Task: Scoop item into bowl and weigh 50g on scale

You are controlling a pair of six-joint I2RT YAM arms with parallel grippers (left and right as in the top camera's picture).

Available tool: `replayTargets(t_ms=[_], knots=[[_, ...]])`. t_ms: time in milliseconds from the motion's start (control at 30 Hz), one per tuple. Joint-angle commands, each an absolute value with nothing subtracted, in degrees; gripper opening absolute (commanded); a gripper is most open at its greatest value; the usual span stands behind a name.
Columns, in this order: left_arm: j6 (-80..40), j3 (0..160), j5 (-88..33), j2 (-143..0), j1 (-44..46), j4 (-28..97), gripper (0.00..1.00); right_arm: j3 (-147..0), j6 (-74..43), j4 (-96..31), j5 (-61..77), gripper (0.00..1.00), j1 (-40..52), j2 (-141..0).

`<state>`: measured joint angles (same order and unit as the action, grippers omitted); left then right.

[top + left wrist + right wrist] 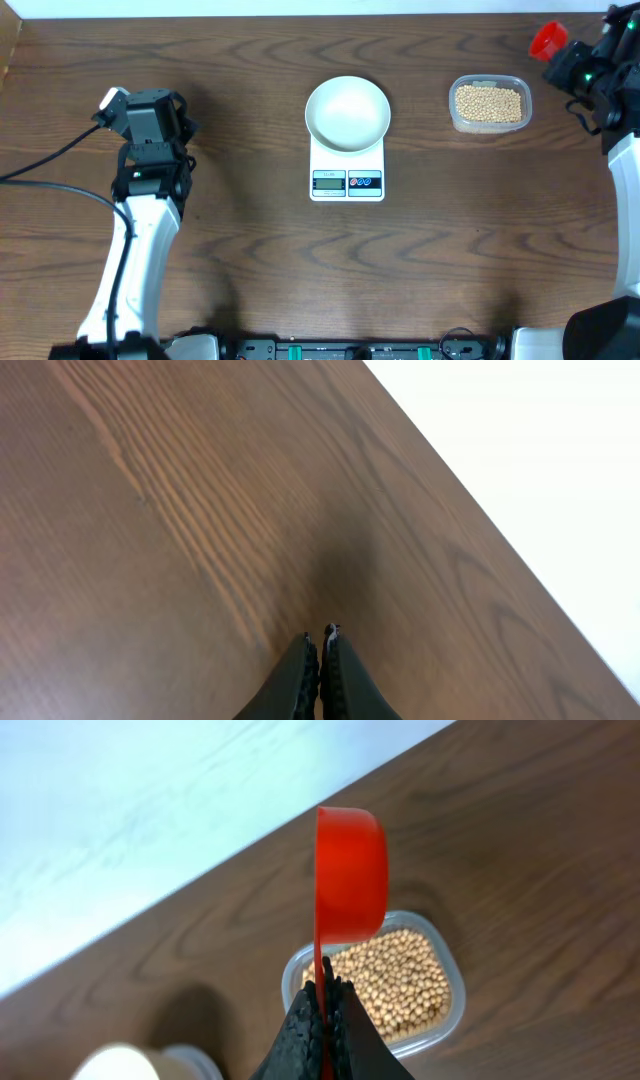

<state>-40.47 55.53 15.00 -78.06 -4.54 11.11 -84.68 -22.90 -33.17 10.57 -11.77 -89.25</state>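
Note:
The white bowl (347, 112) stands empty on the white scale (347, 178) at the table's middle. The pale-tan beans (488, 103) fill a clear plastic tub (489, 126) to the right of the bowl; they also show in the right wrist view (395, 982). My right gripper (325, 988) is shut on the handle of a red scoop (351, 875), held on its side to the right of the tub; the scoop (547, 40) shows at the far right edge in the overhead view. My left gripper (320, 645) is shut and empty over bare wood at the left (150, 112).
The wooden table's far edge (470, 510) runs close beyond the left gripper. A black cable (50, 165) trails from the left arm across the table's left side.

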Motion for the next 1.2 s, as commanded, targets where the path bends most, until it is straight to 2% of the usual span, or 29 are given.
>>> replayTargets(t_ms=[0,267,467,800,1167], knots=[[-44.2,55.5,15.5,-81.4,-5.2,7.9,0.07,-85.5,-29.9,-32.5,4.1,0.01,-11.9,-89.4],[-41.5,55.5,-5.5,-83.6,-3.7,4.7,0.07,-85.5,-28.1,-34.7,4.1,0.01,-11.9,-89.6],[-37.8,55.5,-17.4,-83.1,5.3,10.7,0.07,-85.5,-24.5,-35.9,8.1,0.01,-11.9,-89.6],[-27.8,55.5,-17.3,-83.1,23.1,17.8,0.07,-85.5,-20.0,-38.7,11.1,0.01,-11.9,-89.6],[-25.3,55.5,-10.9,-90.2,31.4,18.4,0.07,-85.5,-18.1,-42.2,11.1,0.01,-11.5,-89.6]])
